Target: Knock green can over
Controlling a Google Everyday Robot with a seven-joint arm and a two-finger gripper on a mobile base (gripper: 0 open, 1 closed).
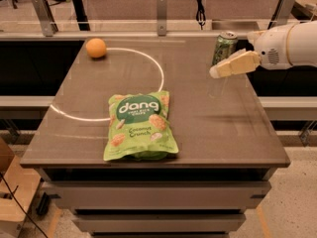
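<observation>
The green can [223,47] stands at the far right of the dark table [198,128], silver rim up. My gripper [218,71] reaches in from the right on a white arm. Its cream fingers [233,65] lie across the can's lower part in view, not touching it, and hide its base. The flat green "dang" snack bag [138,125] lies at the table's front middle. The orange ball [96,48] sits at the far left.
A white curved line [159,68] is marked on the tabletop. A railing with metal posts [161,6] runs behind the table. The table's right edge is close under my arm. A cardboard box [11,182] stands on the floor at lower left.
</observation>
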